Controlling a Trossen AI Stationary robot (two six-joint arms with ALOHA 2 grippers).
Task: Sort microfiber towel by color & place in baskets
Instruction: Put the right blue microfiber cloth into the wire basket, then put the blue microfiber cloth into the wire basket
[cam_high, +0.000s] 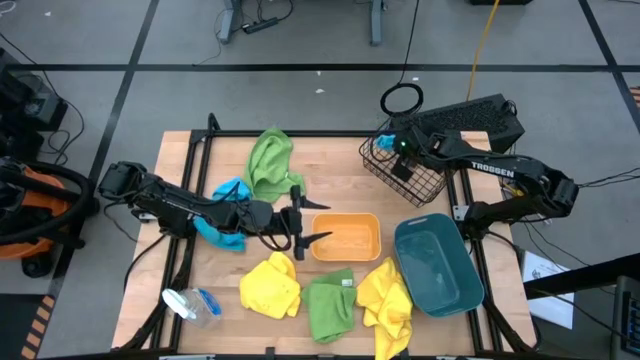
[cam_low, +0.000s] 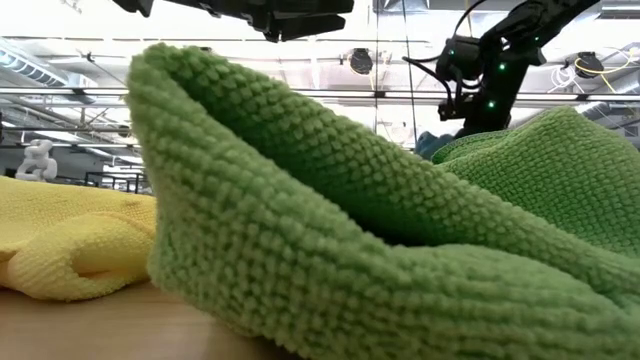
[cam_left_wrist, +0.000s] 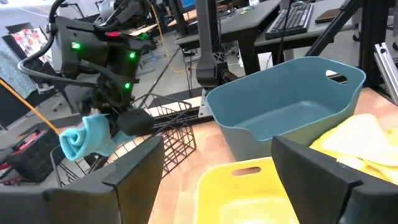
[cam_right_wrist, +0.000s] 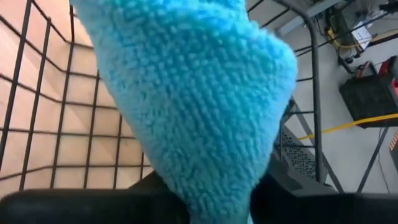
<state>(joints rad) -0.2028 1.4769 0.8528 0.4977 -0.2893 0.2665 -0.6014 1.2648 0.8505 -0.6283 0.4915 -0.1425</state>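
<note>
My right gripper (cam_high: 392, 143) is shut on a blue towel (cam_right_wrist: 193, 93) over the black wire basket (cam_high: 405, 172) at the far right. My left gripper (cam_high: 305, 226) is open and empty, just left of the orange bin (cam_high: 345, 240). The teal bin (cam_high: 438, 262) stands right of the orange bin. A second blue towel (cam_high: 225, 218) lies under my left arm. A green towel (cam_high: 270, 160) lies at the far middle. Two yellow towels (cam_high: 270, 285) (cam_high: 385, 300) and another green towel (cam_high: 330, 305) lie along the near edge. My right gripper holds a bunched part of the blue towel (cam_left_wrist: 84, 138) between its two fingers; how many layers, I cannot tell. The fingers slant down from the table's right. The towel is lifted clear of the table and hangs bunched over the wire basket's open top (cam_right_wrist: 37, 124).
A clear spray bottle (cam_high: 190, 305) lies at the near left corner. A black perforated box and a cable loop (cam_high: 402, 98) lie beyond the far right corner. In the low view the near green towel (cam_low: 350, 220) fills most of the picture.
</note>
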